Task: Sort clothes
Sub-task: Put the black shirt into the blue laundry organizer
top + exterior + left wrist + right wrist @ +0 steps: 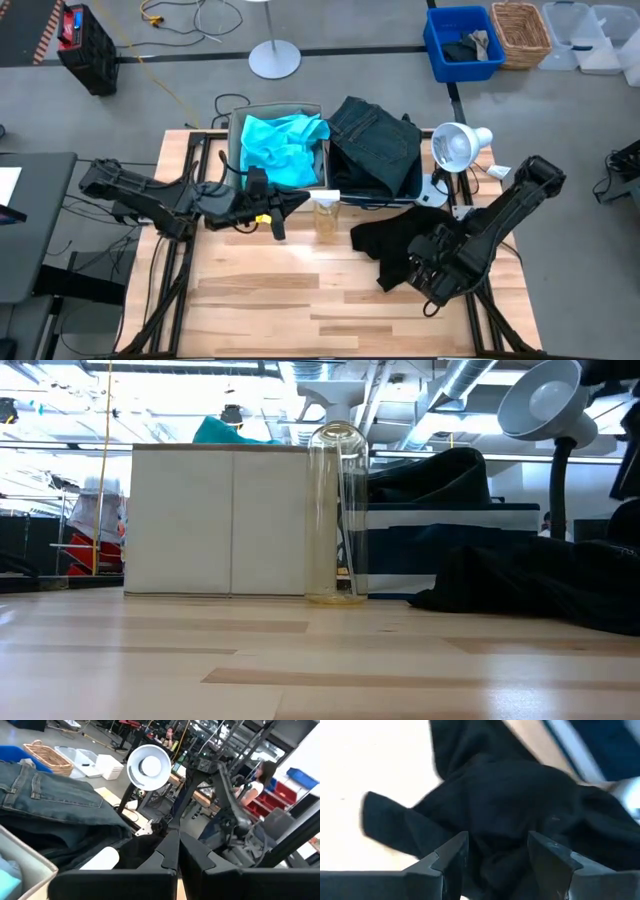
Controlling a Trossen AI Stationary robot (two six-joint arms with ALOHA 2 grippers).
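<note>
Black soft garment point(400, 243) under right end effector point(497, 852) — fingers spread, nothing gripped; left end effector point(178, 851) closed, empty.

Turquoise top point(283, 148) lies crumpled in the left box; jeans point(375, 150) heaped in the right box; black garment point(395, 243) rumpled on the surface.

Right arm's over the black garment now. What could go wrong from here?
1. The right end effector is open over the bunched black garment; it may pinch only a fold and drag it.
2. The clear bottle stands upright beside the garment; a trailing edge might tip it.
</note>
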